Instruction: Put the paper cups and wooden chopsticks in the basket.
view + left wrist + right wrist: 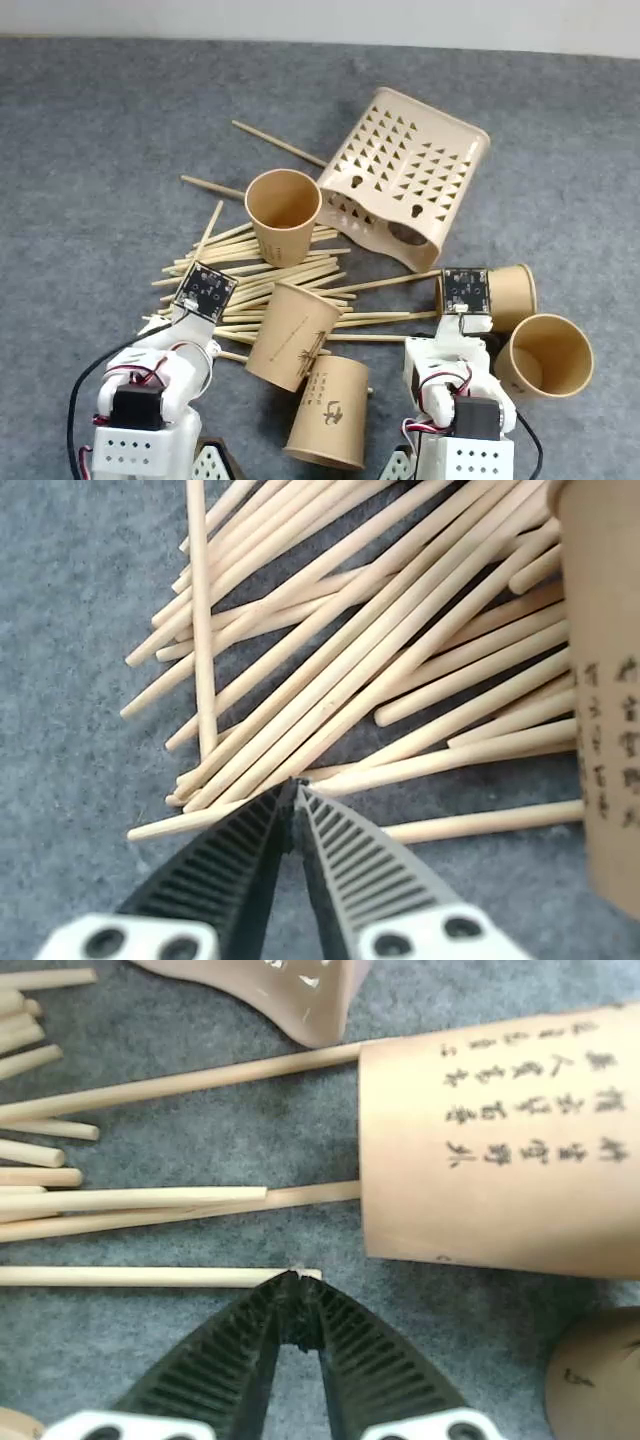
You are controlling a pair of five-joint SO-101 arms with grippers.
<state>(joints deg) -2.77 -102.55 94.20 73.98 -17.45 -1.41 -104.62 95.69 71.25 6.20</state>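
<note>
White arms [160,385] — black ribbed fingers [230,860], red-and-black cables [138,372].

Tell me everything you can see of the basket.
The basket is pale beige, plastic by its look, with rounded corners. It lies tipped over on the grey table, one broad wall facing up, pierced by rows of small triangular holes. The broad wall also has two keyhole-shaped openings, and the narrower face toward the arms has a dark oval hole. An upright paper cup stands close against one corner, seemingly touching, and a lone chopstick points at that side.
</note>
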